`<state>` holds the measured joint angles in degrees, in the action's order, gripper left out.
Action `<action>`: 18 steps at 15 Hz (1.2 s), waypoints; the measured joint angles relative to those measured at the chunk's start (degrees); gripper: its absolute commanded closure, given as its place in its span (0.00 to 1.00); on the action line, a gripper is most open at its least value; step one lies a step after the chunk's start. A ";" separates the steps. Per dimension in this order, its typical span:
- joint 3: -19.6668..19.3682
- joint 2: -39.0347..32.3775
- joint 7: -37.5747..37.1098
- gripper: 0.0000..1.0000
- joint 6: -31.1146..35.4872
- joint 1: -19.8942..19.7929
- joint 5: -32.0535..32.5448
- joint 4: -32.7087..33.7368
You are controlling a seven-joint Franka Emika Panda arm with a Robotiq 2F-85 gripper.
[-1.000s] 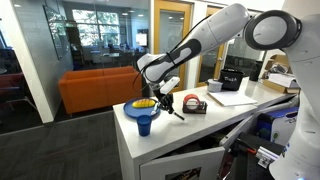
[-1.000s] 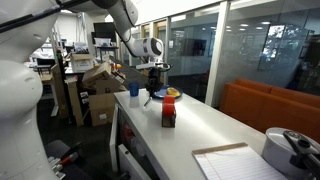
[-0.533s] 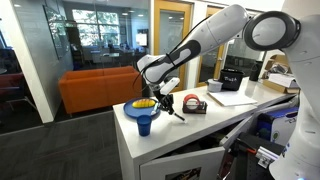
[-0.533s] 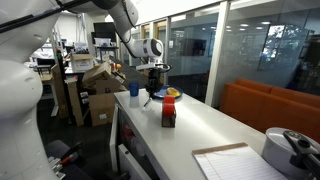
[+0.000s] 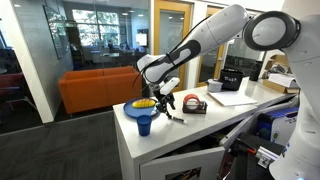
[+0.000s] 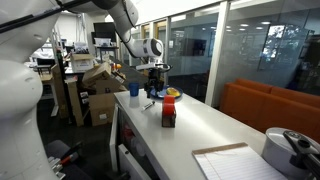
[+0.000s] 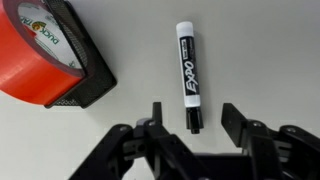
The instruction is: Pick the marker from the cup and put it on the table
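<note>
The marker (image 7: 189,75), white-barrelled with one black end, lies flat on the white table (image 7: 270,50). My gripper (image 7: 195,115) is open just above it. Its two dark fingers (image 7: 232,115) stand on either side of the marker's near end and do not touch it. In an exterior view the gripper (image 5: 165,103) hangs low over the table (image 5: 205,128), just behind the dark-blue cup (image 5: 146,123), with the marker (image 5: 174,114) below it. In an exterior view the cup (image 6: 134,90) stands near the table's far end, next to the gripper (image 6: 152,93).
A red tape roll (image 7: 40,55) on a black holder lies close beside the marker; it also shows as the tape roll (image 5: 192,103). A shallow blue dish with yellow in it (image 5: 143,104) stands behind the cup. A clipboard (image 6: 235,162) and dark containers (image 5: 232,76) sit at the table's other end.
The jaws have opened and let go of the marker, which now lies on the table instead of hanging from the gripper. The arm has hardly moved.
</note>
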<state>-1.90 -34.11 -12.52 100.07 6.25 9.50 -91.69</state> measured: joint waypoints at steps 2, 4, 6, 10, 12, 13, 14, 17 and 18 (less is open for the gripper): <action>0.02 0.03 0.00 0.00 0.26 0.01 -0.09 0.16; 0.16 0.48 0.00 0.00 1.34 0.03 -0.60 0.40; 0.58 1.71 0.00 0.00 2.57 0.05 -1.52 0.94; 1.98 7.02 0.04 0.00 5.00 0.13 -4.02 1.29; 2.61 9.82 0.12 0.00 5.75 0.15 -5.07 1.17; 2.88 11.13 0.17 0.00 6.07 0.15 -5.62 1.04; 3.11 12.39 0.23 0.00 6.46 0.16 -6.12 0.86; 3.48 15.88 0.43 0.00 7.84 0.16 -7.26 -0.21; 3.53 16.86 0.43 0.00 8.17 0.16 -7.48 -0.69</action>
<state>1.64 -17.26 -12.09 108.24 6.42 2.01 -92.38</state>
